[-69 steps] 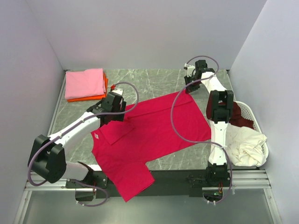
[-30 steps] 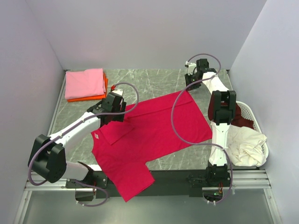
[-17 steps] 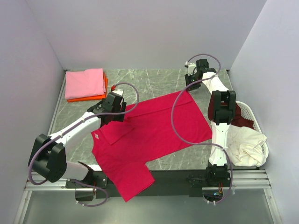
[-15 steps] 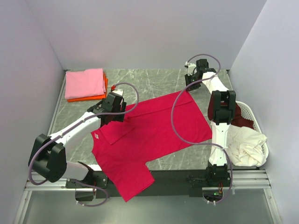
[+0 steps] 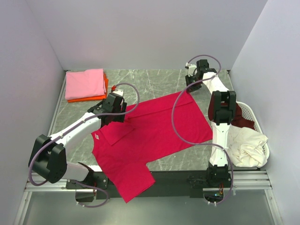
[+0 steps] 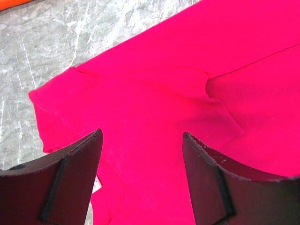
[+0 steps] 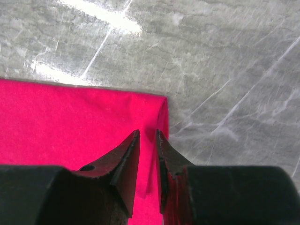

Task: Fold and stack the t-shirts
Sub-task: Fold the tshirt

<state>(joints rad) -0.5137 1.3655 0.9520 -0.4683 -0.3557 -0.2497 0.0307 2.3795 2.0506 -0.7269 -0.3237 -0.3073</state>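
Note:
A crimson red t-shirt (image 5: 154, 131) lies spread on the marble table, its near sleeve hanging over the front edge. One sleeve is folded in over the body near the white neck label (image 5: 96, 136). My left gripper (image 5: 114, 118) hovers open over that folded sleeve (image 6: 140, 98), with its fingers (image 6: 70, 178) apart and empty. My right gripper (image 5: 190, 89) is at the shirt's far right corner. In the right wrist view the right gripper (image 7: 147, 136) is closed to a narrow slit over the red hem (image 7: 161, 112), not pinching it.
A folded pink t-shirt (image 5: 85, 83) lies on an orange one (image 5: 89, 99) at the back left. A white oval basket (image 5: 265, 151) at the right edge holds a cream shirt (image 5: 246, 145) and a maroon one (image 5: 242, 117). Grey walls close in the table on three sides.
The right wrist shifted slightly at the shirt's far corner early on. Over the last second nothing has visibly moved.

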